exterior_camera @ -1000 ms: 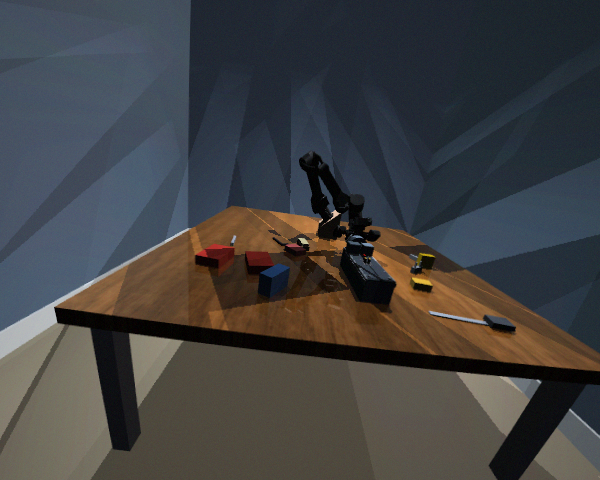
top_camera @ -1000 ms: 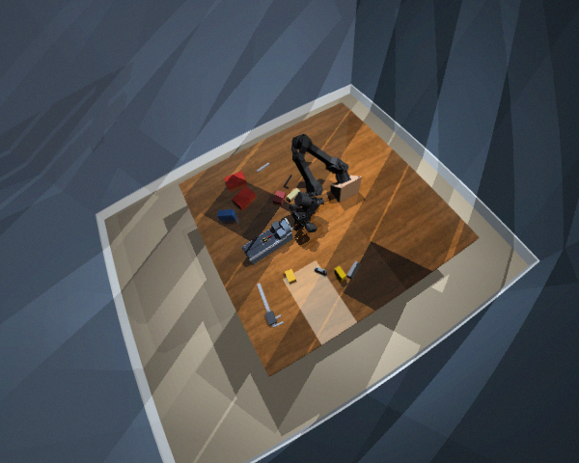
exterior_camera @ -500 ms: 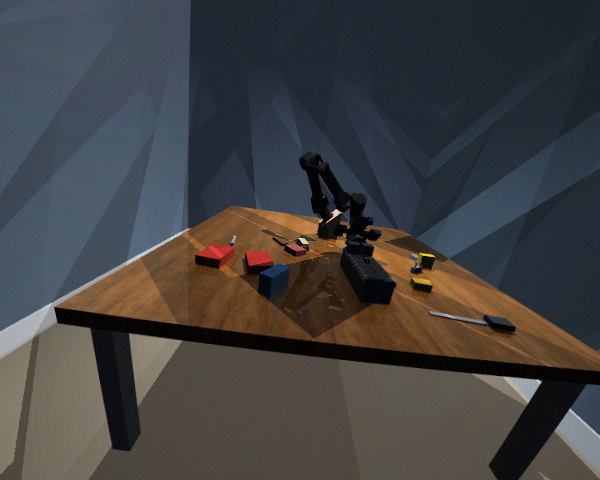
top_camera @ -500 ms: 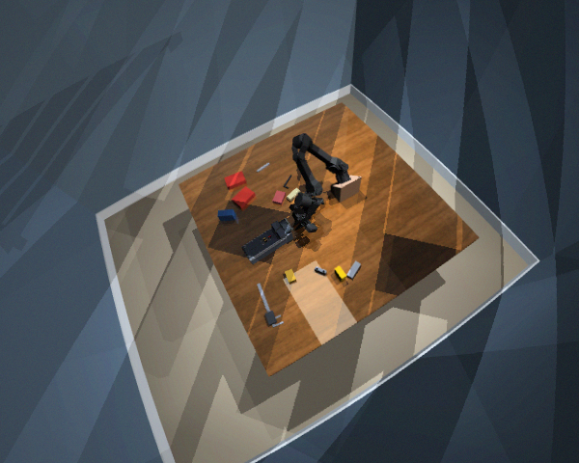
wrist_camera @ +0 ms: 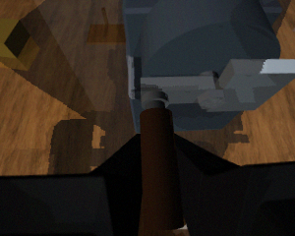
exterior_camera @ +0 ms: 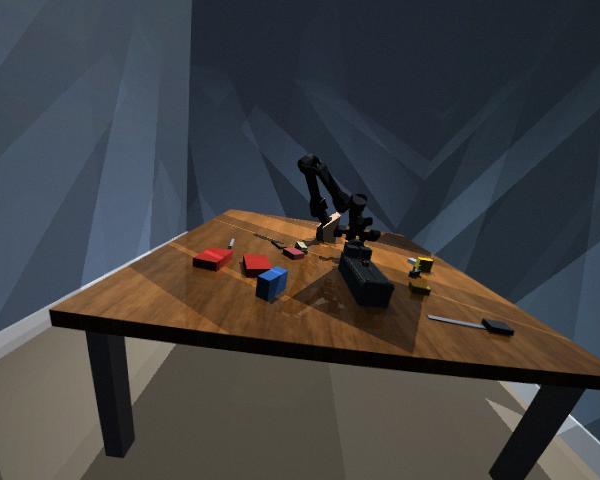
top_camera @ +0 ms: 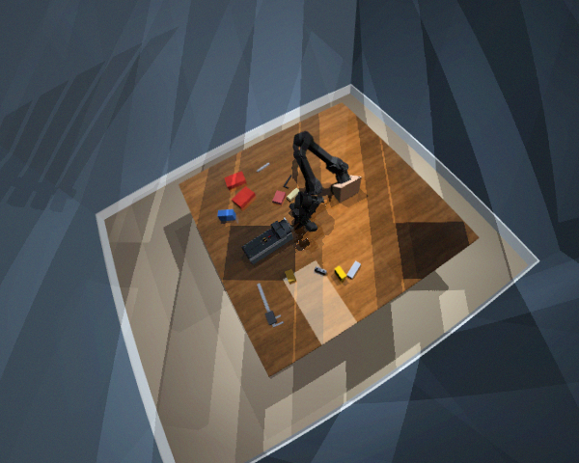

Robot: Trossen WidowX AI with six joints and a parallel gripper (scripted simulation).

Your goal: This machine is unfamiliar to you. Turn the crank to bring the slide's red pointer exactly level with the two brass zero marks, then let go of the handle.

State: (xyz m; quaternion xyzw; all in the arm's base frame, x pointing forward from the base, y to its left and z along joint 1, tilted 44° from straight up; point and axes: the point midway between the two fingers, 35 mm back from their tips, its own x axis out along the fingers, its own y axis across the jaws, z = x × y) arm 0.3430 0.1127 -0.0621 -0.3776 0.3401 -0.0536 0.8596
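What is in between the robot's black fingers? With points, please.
A brown handle (wrist_camera: pixel 159 167) is pinched between the fingers. Its top end shows, joined to a grey pin (wrist_camera: pixel 154 99). The sides that the fingers press are covered.
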